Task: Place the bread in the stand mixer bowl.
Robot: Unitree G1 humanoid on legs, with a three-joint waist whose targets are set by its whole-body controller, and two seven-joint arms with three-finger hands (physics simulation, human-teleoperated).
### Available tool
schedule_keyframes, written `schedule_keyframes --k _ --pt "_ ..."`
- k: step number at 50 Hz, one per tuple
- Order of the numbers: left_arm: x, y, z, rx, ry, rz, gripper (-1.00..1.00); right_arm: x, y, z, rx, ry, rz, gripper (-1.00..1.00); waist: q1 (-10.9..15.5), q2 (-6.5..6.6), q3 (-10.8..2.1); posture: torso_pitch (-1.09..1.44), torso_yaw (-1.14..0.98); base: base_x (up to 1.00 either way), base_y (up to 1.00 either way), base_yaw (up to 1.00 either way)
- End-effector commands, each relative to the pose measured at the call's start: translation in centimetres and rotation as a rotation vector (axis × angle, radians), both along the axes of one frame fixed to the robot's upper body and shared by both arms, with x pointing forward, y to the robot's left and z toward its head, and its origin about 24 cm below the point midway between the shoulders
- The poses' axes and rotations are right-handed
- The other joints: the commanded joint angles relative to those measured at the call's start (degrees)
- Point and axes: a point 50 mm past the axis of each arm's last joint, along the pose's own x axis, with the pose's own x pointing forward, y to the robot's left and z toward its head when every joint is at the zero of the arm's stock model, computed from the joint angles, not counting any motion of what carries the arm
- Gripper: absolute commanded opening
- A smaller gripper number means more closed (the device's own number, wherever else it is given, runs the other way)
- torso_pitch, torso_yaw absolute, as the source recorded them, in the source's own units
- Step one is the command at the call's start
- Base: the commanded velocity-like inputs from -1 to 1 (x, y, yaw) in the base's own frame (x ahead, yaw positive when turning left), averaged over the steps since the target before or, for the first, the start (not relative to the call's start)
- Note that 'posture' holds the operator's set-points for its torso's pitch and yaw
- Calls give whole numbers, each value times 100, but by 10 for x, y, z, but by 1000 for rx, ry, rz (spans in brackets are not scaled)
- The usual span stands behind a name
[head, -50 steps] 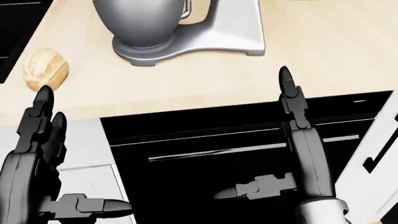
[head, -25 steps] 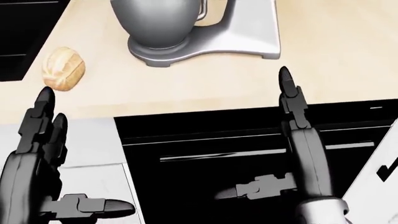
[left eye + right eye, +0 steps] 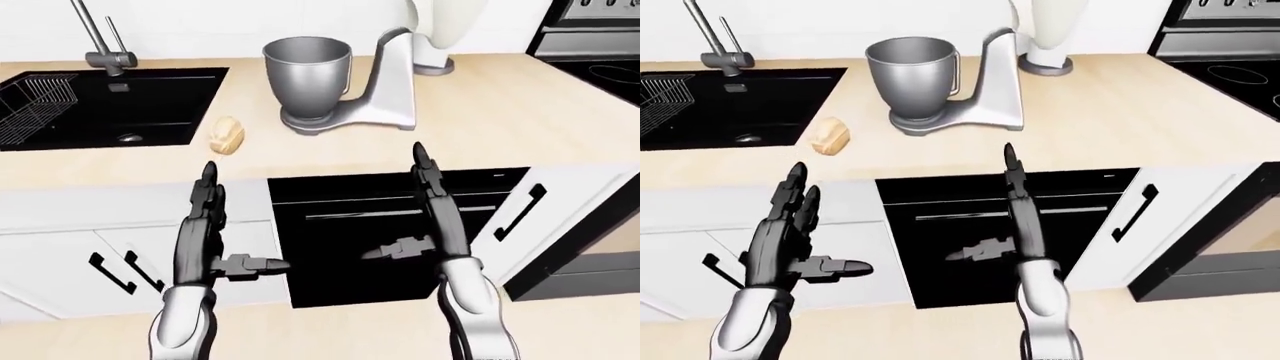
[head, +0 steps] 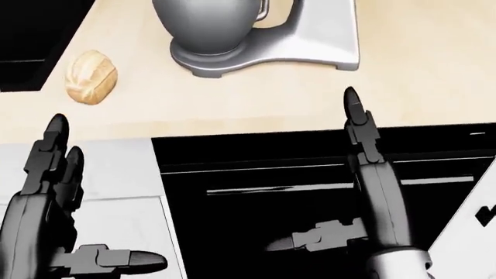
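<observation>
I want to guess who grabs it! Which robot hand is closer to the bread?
The left hand. In the head view its fingertips point up just below the bread, while the right hand sits far off to the right, under the stand mixer.

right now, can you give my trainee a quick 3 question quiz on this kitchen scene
1. True or false: the left hand is closed around the bread.
2. In the left-eye view, the bread lies between which two things? A) the stove and the mixer B) the sink and the stand mixer bowl C) the faucet and the wall
3. Fill in: the stand mixer bowl looks ____ inside (empty or full).

Key
1. False: both the left hand and the right hand are open, held below the counter edge, holding nothing.
2. B
3. Empty
</observation>
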Motion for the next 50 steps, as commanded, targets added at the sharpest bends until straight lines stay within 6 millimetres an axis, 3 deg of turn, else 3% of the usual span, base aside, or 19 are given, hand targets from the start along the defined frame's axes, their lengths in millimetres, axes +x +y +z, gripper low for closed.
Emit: schedule_keyframes --k 1,5,6,8,13,15,17,26,30,31,32,33,40,44,45,46,47,48,50 --pt "-1 -5 19 5 -107 -25 100 -2 -1 18 -4 -105 -8 100 -19 35 -50 0 0 26 0 0" --pt "-2 -5 19 4 -107 -25 100 -2 -1 18 -4 -106 -8 100 -10 -362 -90 0 0 26 0 0" --pt "-2 -5 19 4 -107 -25 100 -2 -1 18 -5 -106 -9 100 -65 -159 -41 0 0 26 0 0" --pt "-2 -5 20 2 -110 -24 100 -2 -2 19 -5 -107 -10 100 -43 -222 -62 0 0 26 0 0" --pt "-3 -4 22 -1 -115 -21 100 -3 -2 20 -6 -109 -12 100 -67 14 -48 0 0 26 0 0" --pt "-3 -4 23 -4 -118 -20 100 -3 -2 20 -5 -110 -12 100 -101 192 -61 0 0 26 0 0" --pt "-3 -4 24 -6 -121 -18 100 -3 -2 20 -5 -111 -13 100 -124 524 -154 0 0 27 0 0" --pt "-6 -2 30 -12 -136 -11 100 -4 -3 23 -6 -115 -15 100 26 170 -54 0 0 26 0 0" --pt "-6 -2 31 -12 -139 -12 100 -4 -3 23 -5 -117 -18 100 49 -293 -172 0 0 26 0 0" --pt "-6 -2 31 -12 -139 -12 100 -5 -4 23 -5 -118 -19 100 55 -310 -221 0 0 26 0 0" --pt "-6 -2 31 -12 -140 -12 100 -5 -4 23 -5 -118 -19 100 -29 -205 -139 0 0 27 0 0" --pt "-6 -2 31 -12 -140 -11 100 -5 -4 23 -5 -119 -19 100 -5 -262 -89 0 0 26 0 0" --pt "-7 -2 32 -12 -143 -10 100 -5 -4 22 -3 -120 -21 100 -101 91 -47 0 0 26 0 0" --pt "-7 -1 31 -13 -143 -10 100 -5 -5 22 -3 -122 -22 100 -113 616 -148 0 0 26 0 0" --pt "-7 -1 32 -13 -144 -10 100 -5 -5 21 -1 -122 -23 100 -47 383 -98 0 0 18 0 0" --pt "-7 -1 31 -13 -144 -10 100 -5 -5 21 0 -122 -24 100 -93 494 -134 0 0 14 0 0" --pt "-8 -1 32 -13 -145 -9 100 -5 -5 21 2 -123 -24 100 -36 438 -64 0 0 5 0 0" --pt "-8 -1 32 -13 -145 -9 100 -6 -5 21 2 -123 -26 100 -69 447 -240 0 0 5 0 0" --pt "-8 -1 32 -13 -146 -9 100 -6 -5 21 3 -123 -26 100 -58 312 -147 0 0 5 0 0"
